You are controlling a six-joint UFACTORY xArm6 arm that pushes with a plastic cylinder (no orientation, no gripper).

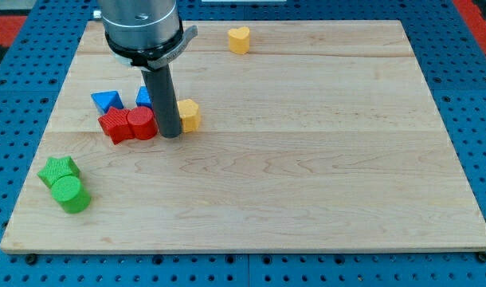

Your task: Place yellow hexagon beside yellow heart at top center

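No text, label or number can be read — anywhere.

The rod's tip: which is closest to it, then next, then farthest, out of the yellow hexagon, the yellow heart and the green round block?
Measured from my tip in the camera view:
1. Yellow hexagon, right beside the tip on the view's right.
2. Green round block, toward the view's bottom left.
3. Yellow heart, at the view's top, right of the tip.

The arm ends in a wide cylindrical silver-grey metal housing (142, 22) with a darker lower collar. A straight dark grey rod (162, 96) extends down from it to the tip (170, 134).
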